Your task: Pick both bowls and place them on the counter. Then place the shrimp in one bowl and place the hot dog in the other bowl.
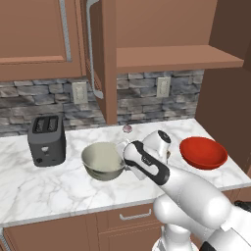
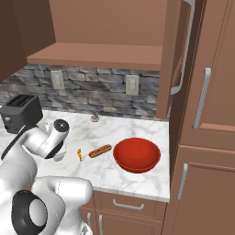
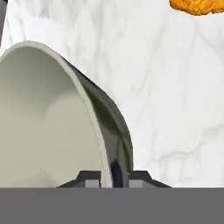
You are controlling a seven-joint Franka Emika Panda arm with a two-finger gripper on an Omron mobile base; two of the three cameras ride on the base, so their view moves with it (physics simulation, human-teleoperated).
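Clamped on the grey-beige bowl's [image 3: 65,118] rim, my end effector [image 3: 114,177] had one finger inside the wall and one outside. I saw that bowl at centre frame on the marble bench [image 1: 29,188], the red bowl [image 2: 137,154] at right, hot dog [image 2: 100,150] and shrimp [image 2: 79,154] between.

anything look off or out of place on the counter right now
Nothing spilled or damaged. The grey bowl is gripped at its rim by the tool, apparently on the counter. The red bowl sits upright and empty; the hot dog and shrimp lie loose on the marble, not yet in bowls.
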